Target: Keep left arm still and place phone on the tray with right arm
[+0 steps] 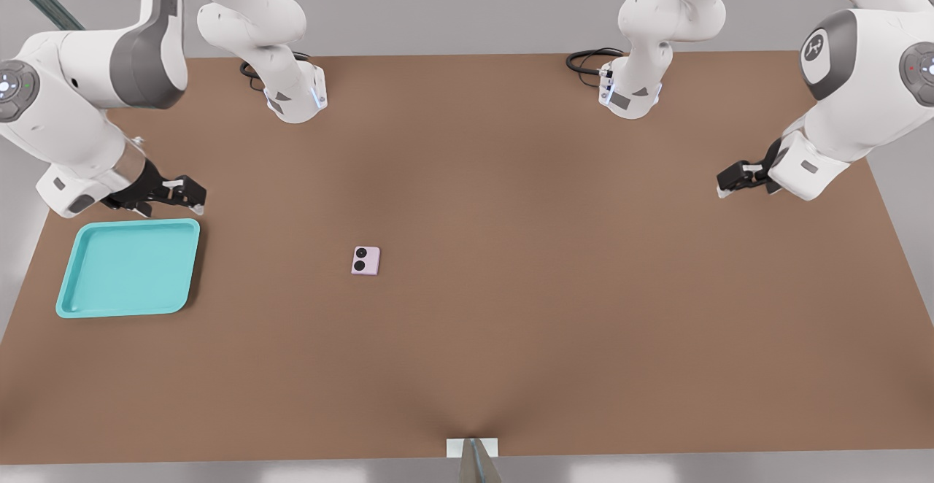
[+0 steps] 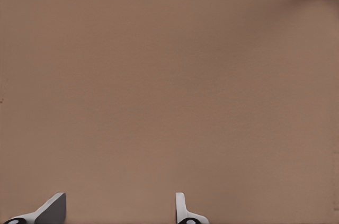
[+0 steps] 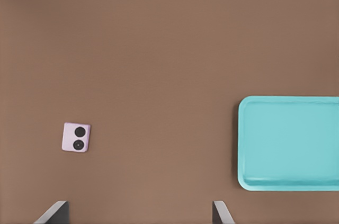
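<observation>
One brown table (image 1: 511,249) fills the scene, carrying one tray and one phone, with wide bare room between and around them. The single turquoise tray (image 1: 128,268) sits near the table's edge at the front view's left, its raised rim unbroken and nothing lying inside it. The right arm (image 1: 73,96) reaches in from that same side, and its gripper (image 1: 175,192) hangs just beyond the tray's far rim, above the table; its fingers (image 3: 57,212) stand well apart with nothing between them. The one pink-lilac folded phone (image 1: 365,260) lies flat on the table, its two black lenses facing up, well apart from the tray toward the front view's right and clear of every table edge, untouched by the gripper.
</observation>
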Robot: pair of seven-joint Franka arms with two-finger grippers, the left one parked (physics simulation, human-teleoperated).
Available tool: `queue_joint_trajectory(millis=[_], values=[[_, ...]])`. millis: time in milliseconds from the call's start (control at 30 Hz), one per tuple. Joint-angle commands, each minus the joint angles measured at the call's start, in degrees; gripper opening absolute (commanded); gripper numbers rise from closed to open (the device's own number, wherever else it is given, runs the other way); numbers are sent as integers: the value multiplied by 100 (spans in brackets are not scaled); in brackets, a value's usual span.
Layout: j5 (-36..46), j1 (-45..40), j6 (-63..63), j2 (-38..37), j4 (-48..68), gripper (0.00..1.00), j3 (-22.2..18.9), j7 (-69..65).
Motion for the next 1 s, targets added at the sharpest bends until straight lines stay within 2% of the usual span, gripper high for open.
queue_joint_trajectory(millis=[0, 67, 267, 333, 467, 533, 733, 833, 967], values=[[3, 18, 76, -8, 7, 100, -9, 53], [-6, 62, 164, 53, 7, 100, 18, 141], [-67, 1108, 1376, 1398, 16, 100, 377, 1626], [-58, 1108, 2044, 1433, -625, 100, 457, 2056], [-6, 1371, 3222, 1714, -1812, 100, 536, 3866], [3, 1513, 3407, 1829, -1970, 100, 598, 4527], [610, 1513, 3926, 2215, -2058, 100, 563, 5036], [601, 1521, 3900, 2347, -2111, 100, 563, 5098], [347, 1539, 3864, 2374, -2436, 100, 791, 5019]])
